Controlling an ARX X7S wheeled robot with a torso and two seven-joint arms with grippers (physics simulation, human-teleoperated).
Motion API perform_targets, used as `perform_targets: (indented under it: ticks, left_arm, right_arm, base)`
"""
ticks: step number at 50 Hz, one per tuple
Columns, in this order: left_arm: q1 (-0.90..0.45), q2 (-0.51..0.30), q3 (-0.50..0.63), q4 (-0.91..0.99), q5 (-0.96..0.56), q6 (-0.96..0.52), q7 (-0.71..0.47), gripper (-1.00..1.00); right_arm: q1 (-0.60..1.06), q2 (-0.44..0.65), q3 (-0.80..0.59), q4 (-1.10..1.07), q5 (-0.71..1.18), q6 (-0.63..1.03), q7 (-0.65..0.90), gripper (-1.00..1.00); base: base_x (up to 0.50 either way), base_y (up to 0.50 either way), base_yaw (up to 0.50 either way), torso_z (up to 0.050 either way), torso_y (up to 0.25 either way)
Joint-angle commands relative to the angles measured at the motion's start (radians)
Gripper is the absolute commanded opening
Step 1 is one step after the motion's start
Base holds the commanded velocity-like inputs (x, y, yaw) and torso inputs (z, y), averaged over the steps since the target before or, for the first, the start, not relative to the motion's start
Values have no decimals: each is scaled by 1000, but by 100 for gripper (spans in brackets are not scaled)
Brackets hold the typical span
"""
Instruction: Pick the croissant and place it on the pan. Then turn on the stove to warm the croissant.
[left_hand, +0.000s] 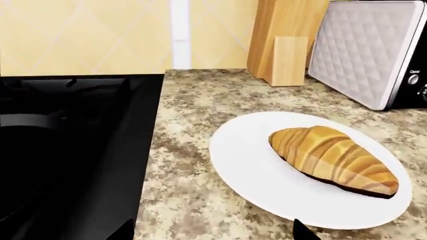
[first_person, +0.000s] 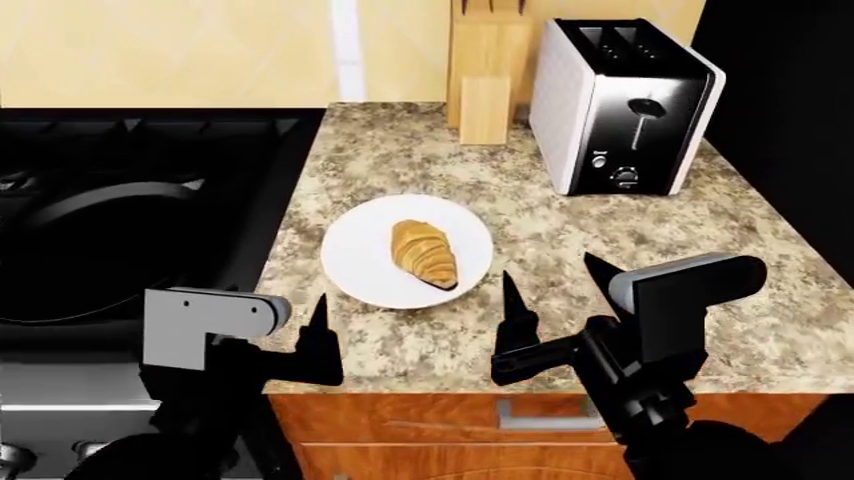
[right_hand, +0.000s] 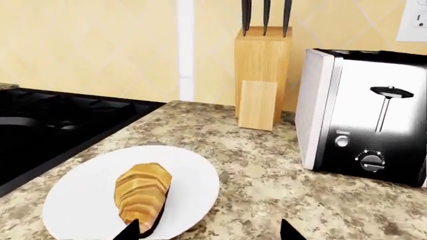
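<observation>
Croissant (first_person: 424, 253) just beyond right pincer (first_person: 547, 288)

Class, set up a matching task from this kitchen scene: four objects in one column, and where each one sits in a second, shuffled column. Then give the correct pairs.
Objects:
1. croissant
2. pan
3. toaster
4. knife block

Places:
A. against the back wall, just left of the toaster
B. on the white plate
C. on the stove
D. on the counter's back right part

Pairs: 1-B, 2-C, 3-D, 4-A
</observation>
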Motion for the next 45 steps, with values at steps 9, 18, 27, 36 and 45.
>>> perform_targets:
  ticks: [9,18,27,36,45]
  left_arm:
    - [0,-9,-13,28,-24,-21,-13,100]
    - [-17,-7,-22,48,-47,-38,-16,100]
    - [14,-19,-51,53,-44,45,7,100]
    - [25,-59,-60,35,-23,98,26,100]
    - [55,-73,-75,14,2,210,58,100]
  right_arm:
    - [29,14,-24,-16,12,24,13,100]
    - [133,-27,43,-73,119,272,51,100]
    - [280,-51,108,-70,371,501,191,100]
    - [464,52,57,207,1084,486,796,100]
    - [570,100,-127,386,1419,375,1109,100]
  base:
    - [500,0,0,0,2]
    - [148,0,0,0,0]
    - [0,0,0,0,0]
    - [0,0,0,0,0]
    - [0,0,0,0,0]
